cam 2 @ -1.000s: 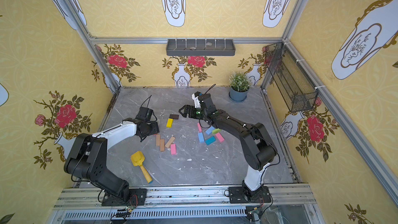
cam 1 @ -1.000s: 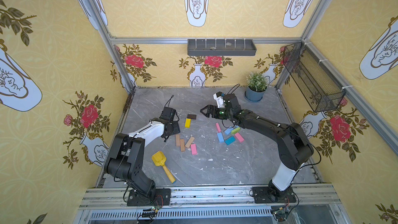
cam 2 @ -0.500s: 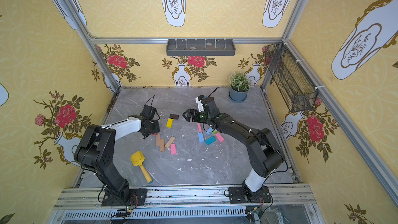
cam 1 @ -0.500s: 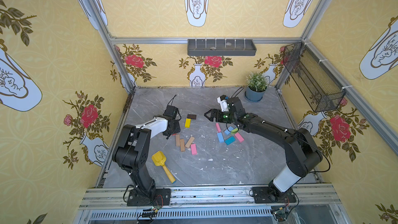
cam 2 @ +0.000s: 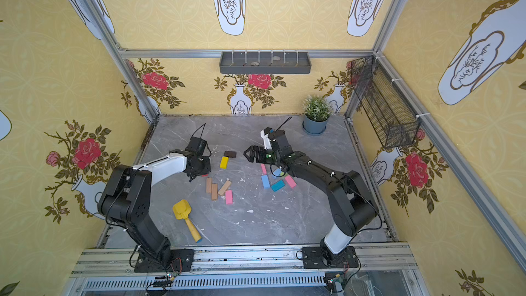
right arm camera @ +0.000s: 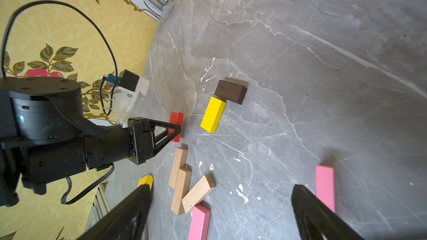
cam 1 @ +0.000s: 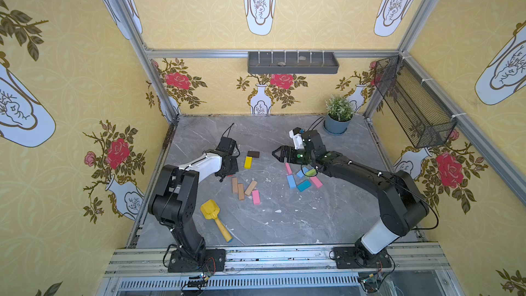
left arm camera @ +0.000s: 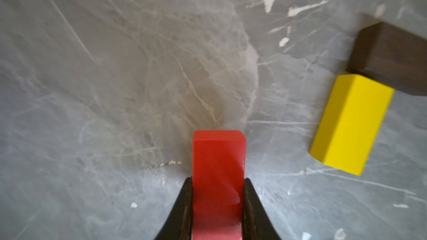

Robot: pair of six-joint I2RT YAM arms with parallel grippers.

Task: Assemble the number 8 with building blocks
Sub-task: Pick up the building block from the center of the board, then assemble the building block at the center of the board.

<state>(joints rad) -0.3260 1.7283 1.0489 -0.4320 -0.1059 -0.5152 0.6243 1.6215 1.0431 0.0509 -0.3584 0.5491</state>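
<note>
My left gripper is shut on a red block low over the grey table, its black jaws pressed to both long sides. In both top views only a red sliver shows under the left gripper. A yellow block and a dark brown block lie just right of it. Three tan blocks and a pink block lie nearer the front. My right gripper hangs open and empty, beside a cluster of pink, light blue, teal and green blocks.
A yellow toy shovel lies at the front left. A potted plant stands at the back right corner. A wire basket hangs on the right wall and a grey shelf on the back wall.
The left jaws have closed onto the red block and the left arm's elbow has swung in toward the table. The right gripper has shifted slightly, still open.
</note>
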